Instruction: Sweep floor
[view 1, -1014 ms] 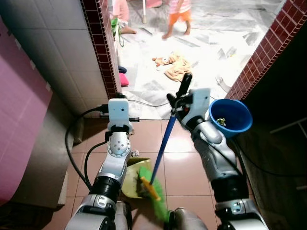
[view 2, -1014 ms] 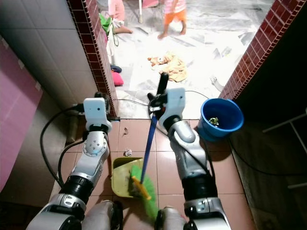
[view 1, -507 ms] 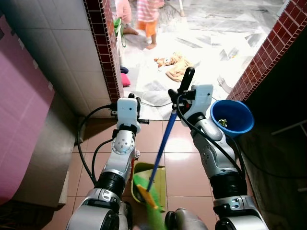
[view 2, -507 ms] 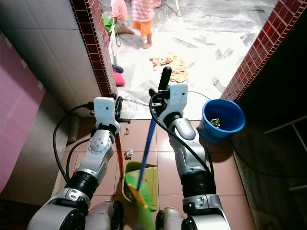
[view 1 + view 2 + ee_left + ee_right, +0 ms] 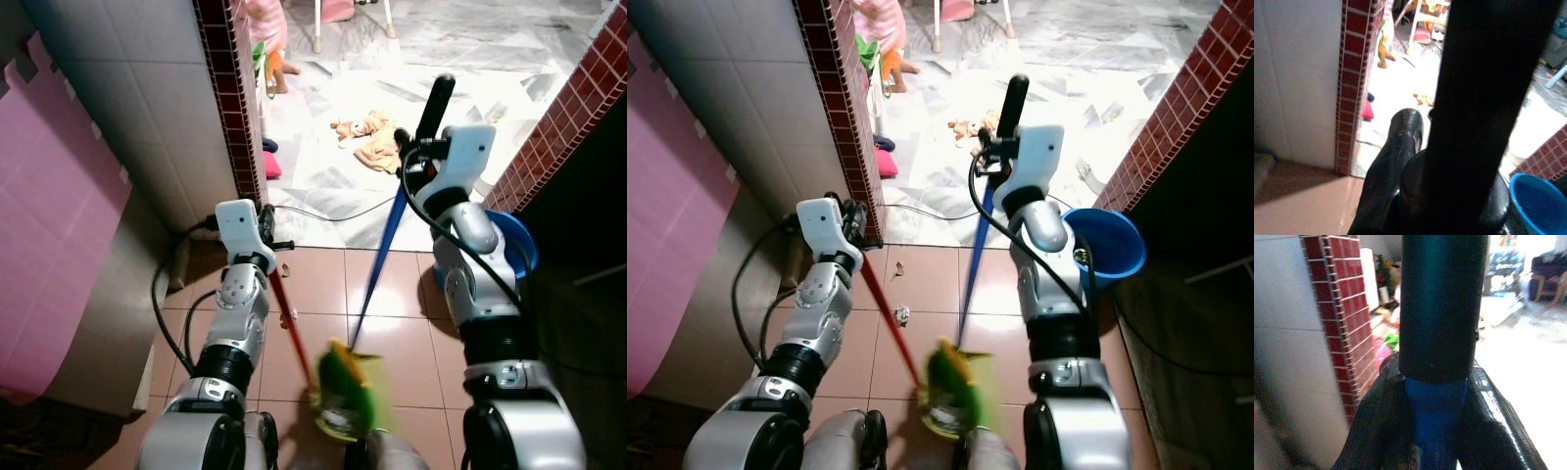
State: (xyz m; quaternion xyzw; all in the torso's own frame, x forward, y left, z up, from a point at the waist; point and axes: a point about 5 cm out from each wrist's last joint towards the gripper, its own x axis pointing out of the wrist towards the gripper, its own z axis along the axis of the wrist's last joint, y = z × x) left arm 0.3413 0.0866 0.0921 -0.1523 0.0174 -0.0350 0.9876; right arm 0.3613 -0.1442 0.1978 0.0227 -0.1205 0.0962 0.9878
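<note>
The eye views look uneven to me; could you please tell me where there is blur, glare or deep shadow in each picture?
Left eye view: the green broom head is motion-blurred, and the marble floor beyond the doorway glares. Right eye view: the area right of the blue bucket is deep shadow. Left wrist view: a black handle stands close and dark. Right wrist view: the background is soft and washed out behind the blue broom handle.

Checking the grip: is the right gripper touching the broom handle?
Touching. In the right wrist view both fingers press against the blue broom handle, so the right gripper clamps it with no gap.
</note>
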